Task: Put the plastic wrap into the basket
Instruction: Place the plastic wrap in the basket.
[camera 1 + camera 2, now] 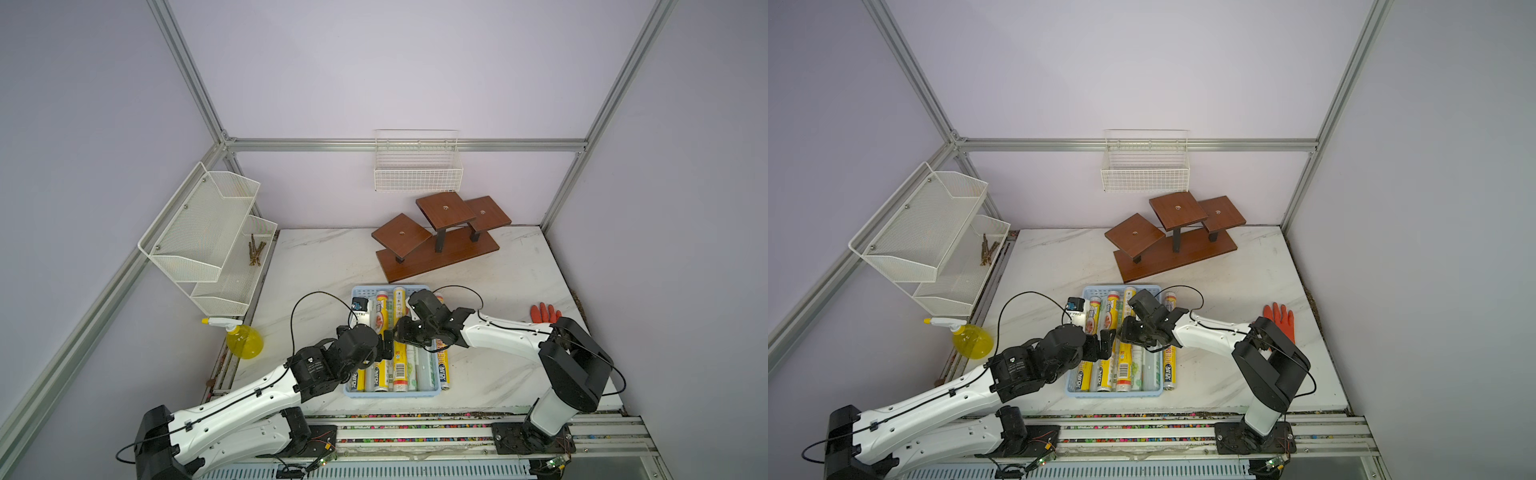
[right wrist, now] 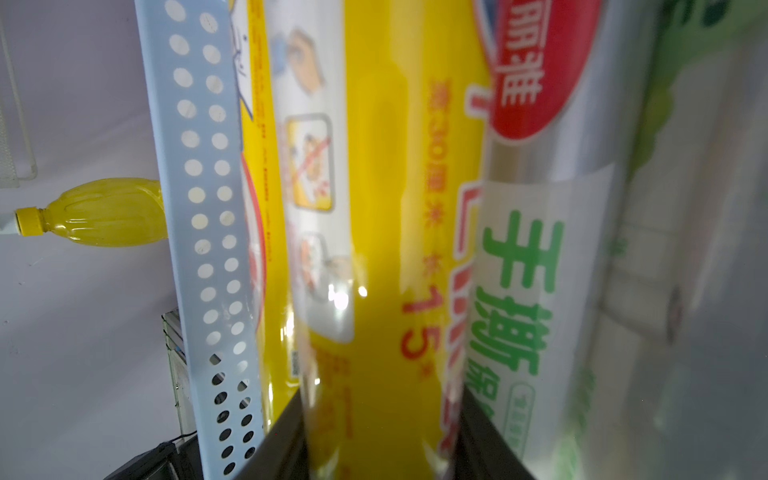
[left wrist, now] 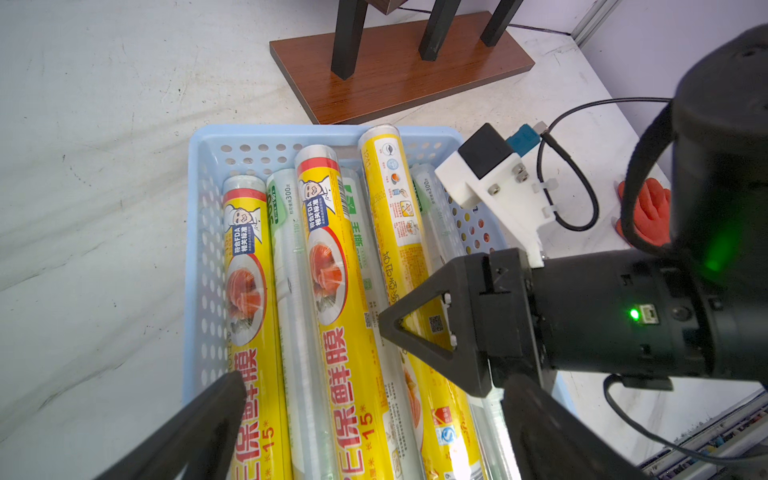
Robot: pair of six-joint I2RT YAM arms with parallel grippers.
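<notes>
Opening right gripper around yellow roll (image 2: 374, 208), inside basket (image 3: 199, 257). Holding left gripper (image 3: 374, 386) spread wide, empty, above basket's middle.

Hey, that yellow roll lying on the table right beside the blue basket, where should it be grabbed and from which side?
Grip the yellow roll near its uncovered end toward the robot, from straight above, jaws across its slim width. It lies flat along the basket wall, so a sideways approach likely lacks room.

White arm links (image 1: 232, 415), black joints (image 1: 316, 368), black cables (image 3: 635, 174), green LED (image 3: 633, 313).
</notes>
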